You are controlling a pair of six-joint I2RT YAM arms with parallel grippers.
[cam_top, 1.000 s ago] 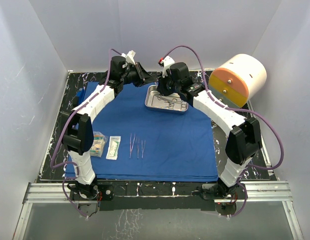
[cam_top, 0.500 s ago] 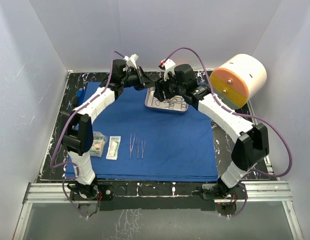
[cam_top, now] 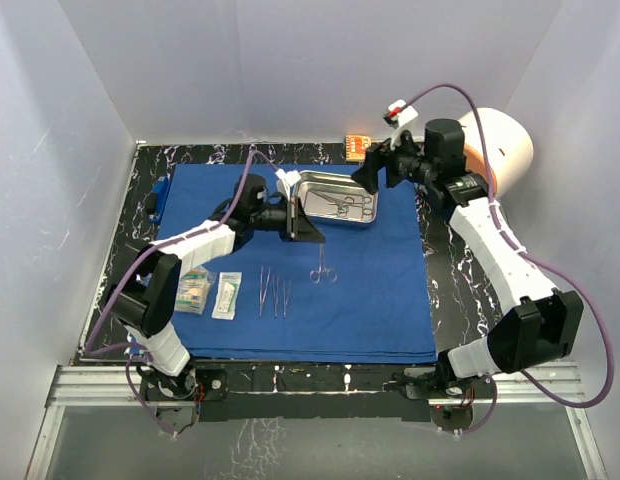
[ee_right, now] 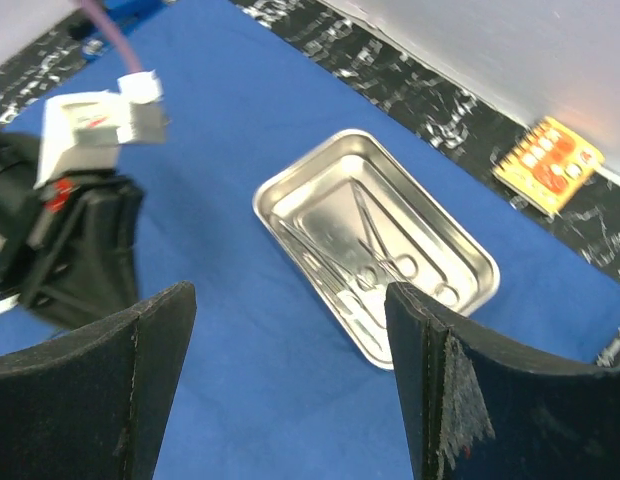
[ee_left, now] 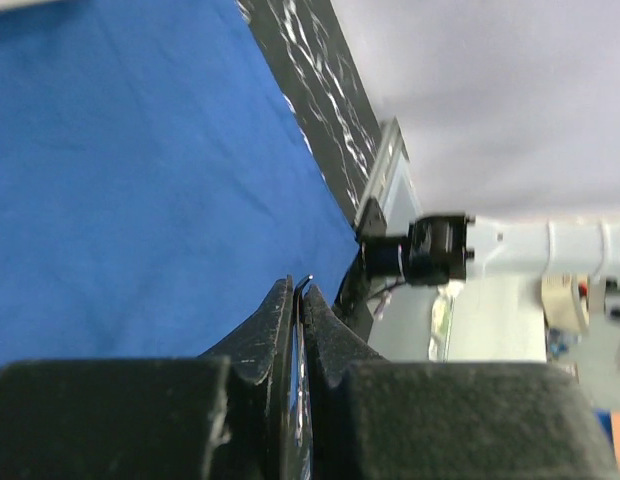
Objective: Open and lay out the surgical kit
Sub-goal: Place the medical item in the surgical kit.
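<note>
The royal-blue cloth (cam_top: 370,290) of the surgical kit lies spread flat. On its far middle stands the steel tray (cam_top: 362,218), with clamps still inside it (ee_right: 385,262). My left gripper (cam_top: 310,236) is shut on a steel clamp (cam_top: 323,270), whose ring handles hang toward the cloth just in front of the tray. In the left wrist view the clamp's curved tip (ee_left: 306,280) pokes out between the closed fingers (ee_left: 275,320). My right gripper (cam_top: 368,176) hovers open and empty at the tray's far right. Three slender forceps (cam_top: 275,292) and two clear packets (cam_top: 227,295) (cam_top: 195,290) lie at the near left.
A big white-and-orange cylinder (cam_top: 495,150) stands at the back right, behind the right arm. A small orange box (cam_top: 357,146) lies on the black marbled table (cam_top: 455,270) behind the tray. White walls close in the sides and back.
The left gripper has carried a clamp from the tray toward the near middle of the cloth. The right gripper has opened and pulled back to the right, away from the tray.
</note>
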